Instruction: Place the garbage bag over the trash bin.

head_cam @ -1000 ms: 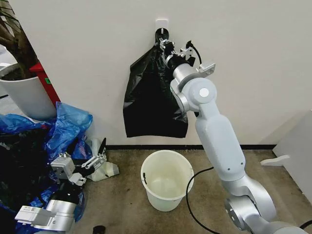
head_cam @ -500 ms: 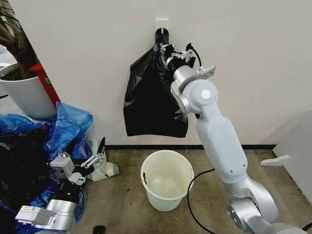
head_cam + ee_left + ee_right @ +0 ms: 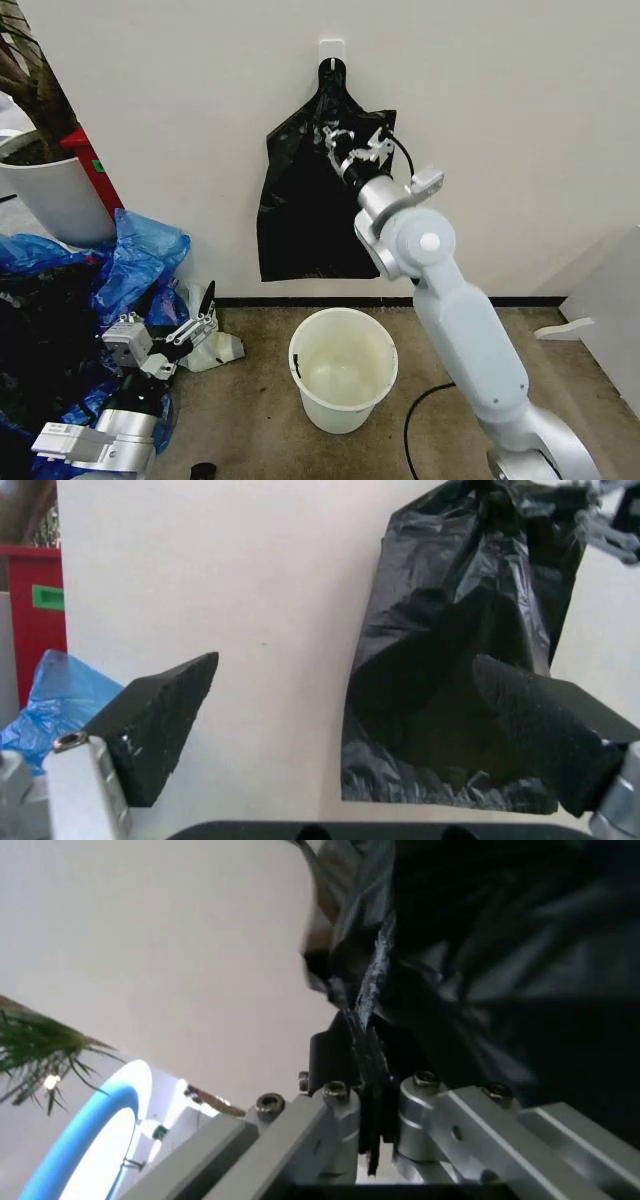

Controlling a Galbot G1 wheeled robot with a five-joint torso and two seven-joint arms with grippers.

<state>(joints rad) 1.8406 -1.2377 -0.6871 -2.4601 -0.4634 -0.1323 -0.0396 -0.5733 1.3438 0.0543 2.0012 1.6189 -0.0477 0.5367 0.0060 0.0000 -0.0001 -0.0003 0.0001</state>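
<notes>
The garbage bag (image 3: 305, 210) is black and glossy and hangs flat against the wall from a white hook (image 3: 331, 46). My right gripper (image 3: 352, 148) is raised to the bag's upper part, just below the hook. In the right wrist view its jaws are shut (image 3: 372, 1132) with a fold of the garbage bag (image 3: 500, 930) pinched between them. The trash bin (image 3: 343, 368), an off-white bucket, stands upright on the floor below the bag. My left gripper (image 3: 190, 330) waits low at the left, open, with the garbage bag (image 3: 450, 667) far beyond its black pads (image 3: 160, 720).
Shiny blue plastic bags (image 3: 130, 255) are heaped on the floor at the left, beside a large white plant pot (image 3: 50, 195) and a red object (image 3: 95, 170). A black cable (image 3: 415, 420) loops on the floor right of the bin. White furniture (image 3: 610, 310) stands at the right.
My right gripper has dropped from close under the hook to lower on the bag, and the bag's upper right side now spreads wider. The left arm has not moved.
</notes>
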